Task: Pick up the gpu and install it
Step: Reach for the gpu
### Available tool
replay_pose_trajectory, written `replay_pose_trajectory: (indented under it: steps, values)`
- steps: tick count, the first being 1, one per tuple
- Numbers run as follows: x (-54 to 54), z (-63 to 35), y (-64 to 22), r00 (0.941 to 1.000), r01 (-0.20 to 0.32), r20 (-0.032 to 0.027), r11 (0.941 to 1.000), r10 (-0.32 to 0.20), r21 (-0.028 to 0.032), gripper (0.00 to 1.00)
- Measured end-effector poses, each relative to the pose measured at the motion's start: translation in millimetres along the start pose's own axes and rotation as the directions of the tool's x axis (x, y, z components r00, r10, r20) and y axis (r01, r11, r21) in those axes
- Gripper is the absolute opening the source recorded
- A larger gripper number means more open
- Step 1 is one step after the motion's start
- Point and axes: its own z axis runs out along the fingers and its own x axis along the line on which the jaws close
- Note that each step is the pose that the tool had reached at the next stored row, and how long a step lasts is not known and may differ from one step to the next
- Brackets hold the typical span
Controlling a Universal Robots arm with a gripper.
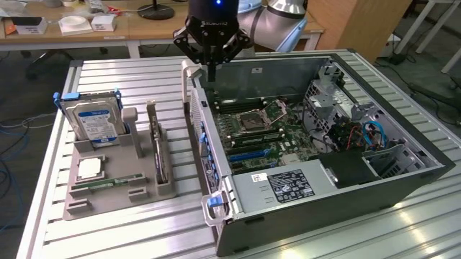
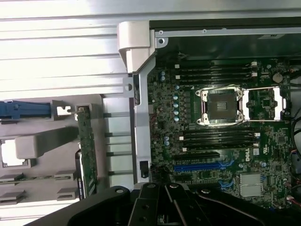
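**GPU in holder; claw closed, empty**

Nearest to me, the open computer case is lying on the table. Beside it, on the exterior view's left, the gpu is standing on edge in the grey holder, well apart from the claw. Farther back, the gripper is hanging over the case's left side, fingers pressed together and gripping nothing.

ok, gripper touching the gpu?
Apart. Exterior view: the gripper hangs above the case wall, the gpu stands in its grey holder, clear gap between them.

Edge-on gpu in holder beside case
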Motion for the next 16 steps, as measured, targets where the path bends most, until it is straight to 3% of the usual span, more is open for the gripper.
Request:
replay_pose_trajectory:
  steps: [16]
  values:
    - [27.5,-0.7,-2.0,1.0000,0.000,0.0000,1.0000,0.000,0.0000,0.10]
